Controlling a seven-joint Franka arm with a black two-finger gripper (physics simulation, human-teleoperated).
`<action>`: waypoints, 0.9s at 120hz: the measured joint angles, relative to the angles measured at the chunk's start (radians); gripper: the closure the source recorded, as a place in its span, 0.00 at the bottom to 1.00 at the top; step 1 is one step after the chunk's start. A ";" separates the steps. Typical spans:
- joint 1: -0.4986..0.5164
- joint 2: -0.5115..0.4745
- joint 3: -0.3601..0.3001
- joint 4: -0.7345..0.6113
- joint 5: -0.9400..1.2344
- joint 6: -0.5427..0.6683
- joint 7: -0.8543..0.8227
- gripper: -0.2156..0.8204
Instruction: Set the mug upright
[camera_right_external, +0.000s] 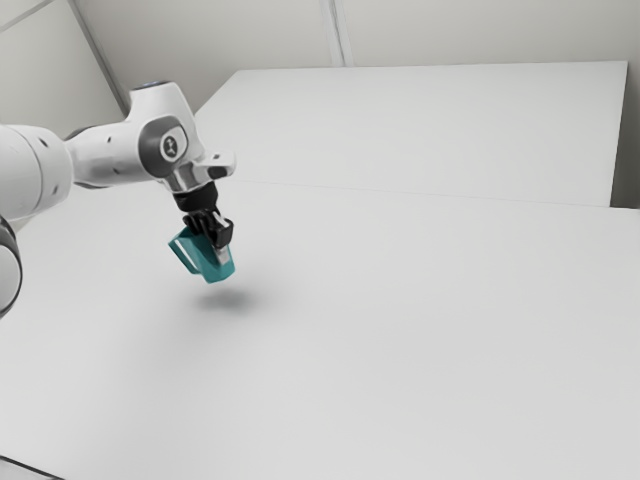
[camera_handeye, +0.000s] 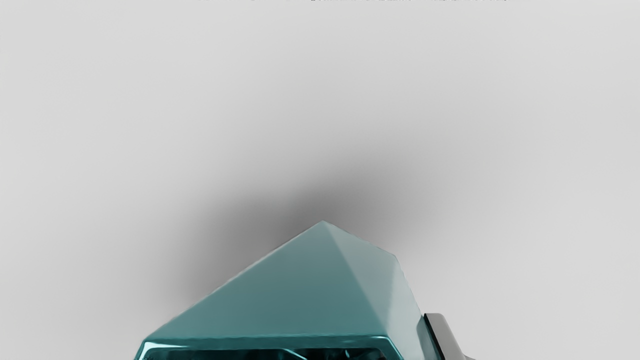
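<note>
A: "Nearest the camera, showed teal mug (camera_handeye: 285, 300), tilted in air above table (camera_right_external: 400, 330)."

B: "And of gripper (camera_right_external: 216, 250)?"

A: "Held mug fast, at indeterminable spread. Looked stiff, light, slippery; favoured grasping by opposite walls, clear of handle (camera_right_external: 181, 257)."

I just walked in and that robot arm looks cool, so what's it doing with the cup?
The robot's gripper is holding a blue-green cup in the air, with a soft shadow on the table below. The cup is tilted, so it isn't standing upright on the table yet.
</note>
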 joint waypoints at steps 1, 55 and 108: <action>0.000 0.000 0.000 -0.001 0.000 0.001 -0.002 0.96; -0.009 0.045 -0.016 -0.014 0.002 0.062 -0.094 0.96; -0.026 0.094 -0.017 -0.008 0.033 0.105 -0.141 0.96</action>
